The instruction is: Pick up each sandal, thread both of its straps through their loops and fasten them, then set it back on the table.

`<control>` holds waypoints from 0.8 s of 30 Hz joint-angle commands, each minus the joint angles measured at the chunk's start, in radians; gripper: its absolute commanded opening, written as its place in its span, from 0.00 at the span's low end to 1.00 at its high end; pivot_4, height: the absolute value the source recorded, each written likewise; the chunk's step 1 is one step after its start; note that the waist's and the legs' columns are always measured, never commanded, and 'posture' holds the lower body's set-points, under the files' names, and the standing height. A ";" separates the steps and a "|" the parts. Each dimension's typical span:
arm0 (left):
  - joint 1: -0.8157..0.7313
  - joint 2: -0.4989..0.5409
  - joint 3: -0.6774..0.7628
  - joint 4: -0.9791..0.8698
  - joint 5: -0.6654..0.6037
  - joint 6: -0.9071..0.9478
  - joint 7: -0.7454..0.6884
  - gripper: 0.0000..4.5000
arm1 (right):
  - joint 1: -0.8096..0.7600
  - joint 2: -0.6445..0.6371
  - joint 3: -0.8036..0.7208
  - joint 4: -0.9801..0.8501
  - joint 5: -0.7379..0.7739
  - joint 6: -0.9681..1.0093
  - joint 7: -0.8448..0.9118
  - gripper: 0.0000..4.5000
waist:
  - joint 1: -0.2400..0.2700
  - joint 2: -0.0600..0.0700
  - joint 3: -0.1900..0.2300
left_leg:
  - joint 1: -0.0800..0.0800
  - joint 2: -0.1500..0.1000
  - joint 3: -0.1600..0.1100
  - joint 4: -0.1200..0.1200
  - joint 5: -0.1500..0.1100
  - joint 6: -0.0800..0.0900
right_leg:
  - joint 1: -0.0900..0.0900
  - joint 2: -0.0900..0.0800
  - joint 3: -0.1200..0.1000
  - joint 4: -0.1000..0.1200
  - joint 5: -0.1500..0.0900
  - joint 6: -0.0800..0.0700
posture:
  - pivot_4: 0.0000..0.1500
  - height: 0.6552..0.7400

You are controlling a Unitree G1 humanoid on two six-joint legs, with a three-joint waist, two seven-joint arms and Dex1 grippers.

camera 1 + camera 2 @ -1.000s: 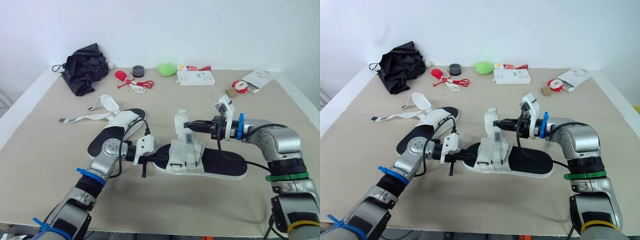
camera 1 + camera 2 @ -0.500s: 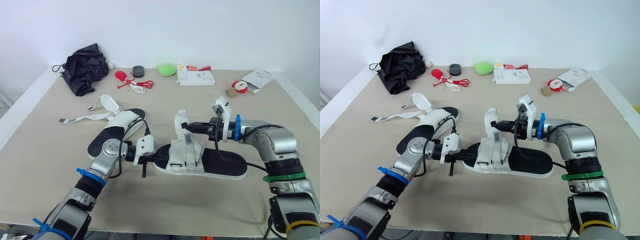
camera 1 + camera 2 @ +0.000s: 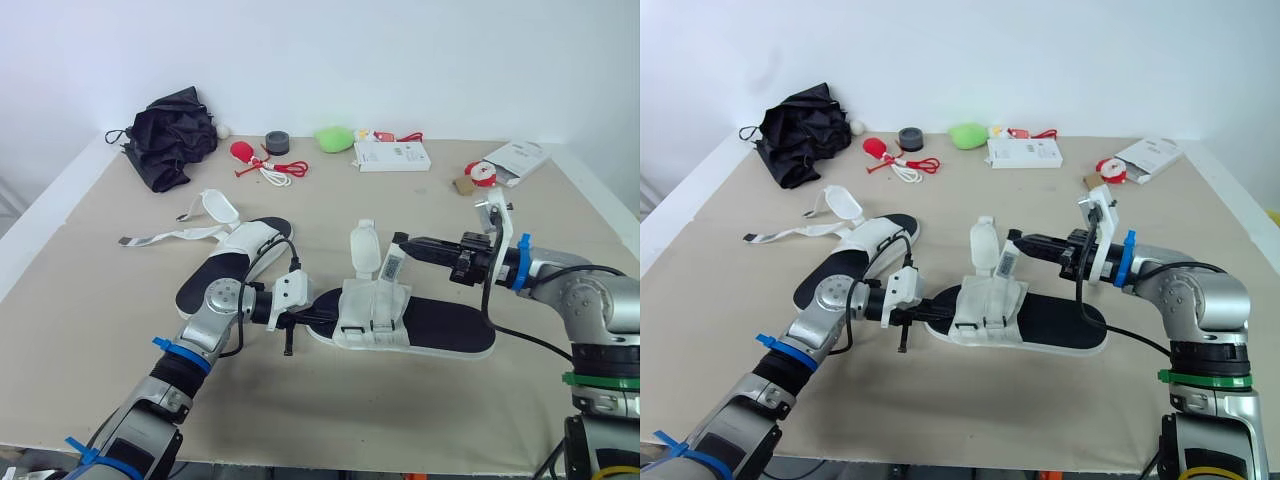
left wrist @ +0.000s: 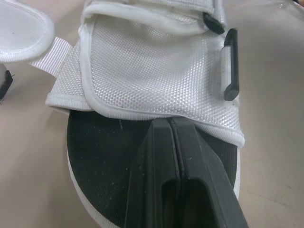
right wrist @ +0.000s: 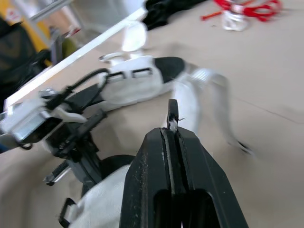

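Right gripper pinches the strap tip between its fingers; left gripper, fingers pressed together, pins the sandal beneath, so best pull taut and level.

The left arm and right arm are rounded silver-grey metal segments. The left carries blue ties. The right has a blue wrist ring, a green band and a yellow one below. Black cables loop past white wrist mounts. The left hand and right hand each have two black fingers.
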 commanded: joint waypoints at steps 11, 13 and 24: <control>0.065 0.020 -0.089 0.118 0.099 0.068 -0.018 0.00 | 0.032 0.042 0.081 0.006 -0.102 -0.006 -0.172 0.01 | 0.000 0.000 -0.001 | 0.000 0.000 0.000 0.000 0.000 0.000 | 0.000 0.000 0.001 0.000 0.000 0.001 | 1.00 1.00; 0.064 0.018 -0.089 0.120 0.100 0.068 -0.016 0.00 | 0.028 0.044 0.109 0.023 -0.122 0.004 -0.184 0.01 | 0.000 0.000 -0.001 | 0.001 0.000 0.000 0.000 0.000 0.000 | 0.000 0.001 0.001 0.000 0.000 0.000 | 1.00 1.00; 0.066 0.013 -0.087 0.126 0.101 0.064 -0.010 0.00 | 0.004 -0.006 0.231 0.072 -0.233 0.020 -0.164 0.98 | 0.000 -0.001 -0.004 | 0.002 0.000 0.001 -0.001 0.000 0.000 | 0.001 0.001 0.001 0.000 -0.001 -0.001 | 1.00 1.00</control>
